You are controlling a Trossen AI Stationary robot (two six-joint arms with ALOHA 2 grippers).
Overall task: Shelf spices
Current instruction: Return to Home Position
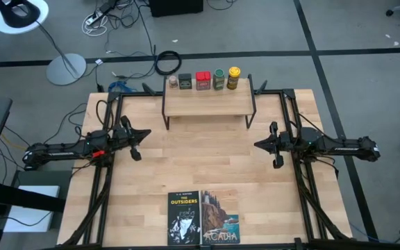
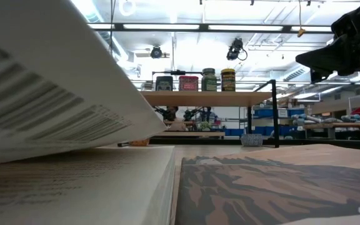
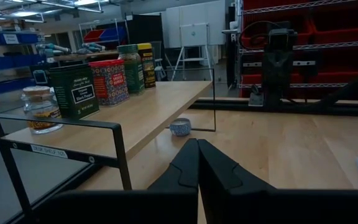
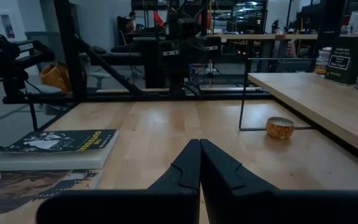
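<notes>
From above, the low shelf with a light wooden board and thin black legs [image 1: 207, 104] stands at the far side of the pale wooden worktop [image 1: 207, 167]. Along its back edge runs a close row: dark grey square tin [image 1: 185, 81], red square tin [image 1: 202, 80], green-lidded round jar [image 1: 219, 78], yellow-lidded round jar [image 1: 233, 78]. The left tool [image 1: 148, 132] and right tool [image 1: 257, 145] hang well apart from it, one on each side. Two paperback books [image 1: 203, 217] lie at the near edge.

Level across the worktop, all four spices stand upright on the board.

Past the left wrist, the left tool's fingers are pressed together on nothing. A small cork-topped glass jar [image 3: 41, 109] stands just beside the dark tin.

Past the right wrist, the right tool is likewise closed and empty. A small round patterned pot [image 4: 280, 127] sits on the worktop below the shelf.

The tins look rigid, light and smooth-sided, so likely slippery; a hold across flat sides at mid-height seems best. The jars suit a grip on the body under the lid. The tight row leaves little finger room.
</notes>
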